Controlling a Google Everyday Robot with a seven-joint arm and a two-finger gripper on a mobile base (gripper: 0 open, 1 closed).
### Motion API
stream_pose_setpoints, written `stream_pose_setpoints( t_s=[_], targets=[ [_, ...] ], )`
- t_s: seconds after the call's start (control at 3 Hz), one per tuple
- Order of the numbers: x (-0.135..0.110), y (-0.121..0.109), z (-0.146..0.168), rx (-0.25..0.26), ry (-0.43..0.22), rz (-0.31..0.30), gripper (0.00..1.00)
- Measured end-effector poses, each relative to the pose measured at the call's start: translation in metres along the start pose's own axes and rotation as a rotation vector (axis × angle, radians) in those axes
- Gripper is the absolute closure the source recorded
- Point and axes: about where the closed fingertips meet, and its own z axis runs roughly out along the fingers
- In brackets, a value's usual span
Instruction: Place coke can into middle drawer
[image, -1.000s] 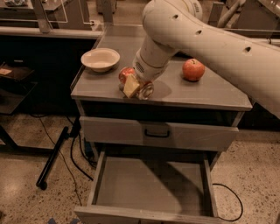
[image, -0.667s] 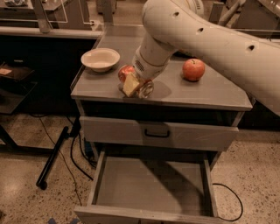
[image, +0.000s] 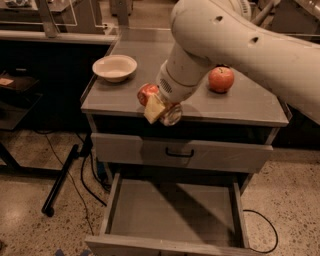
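Note:
My gripper hangs from the big white arm over the front edge of the grey cabinet top. It is shut on the coke can, a red can held tilted, with its shiny silver end pointing to the lower right. A pale finger pad lies across the can. The middle drawer stands pulled open below, with a bare grey floor and low side walls. The can is above the drawer's back part, well over it.
A white bowl sits at the top's left. A red apple sits at the right, behind the arm. The closed top drawer front has a black handle. Cables and a black stand leg lie on the floor to the left.
The gripper with the can has moved forward from over the cabinet top to its front edge and a little right. The drawer, bowl and apple have not moved.

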Motion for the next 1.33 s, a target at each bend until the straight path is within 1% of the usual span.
stream_pose_setpoints(
  t_s=[0.33, 0.67, 1.0, 1.33],
  targets=[
    [0.027, 0.025, -0.001, -0.036, 0.033, 0.005, 1.0],
    [0.055, 0.065, 0.002, -0.109, 0.075, -0.001, 1.0],
    [0.055, 0.065, 0.002, -0.109, 0.075, -0.001, 1.0],
    [0.069, 0.075, 0.018, -0.148, 0.096, 0.026, 1.0]
  ],
)
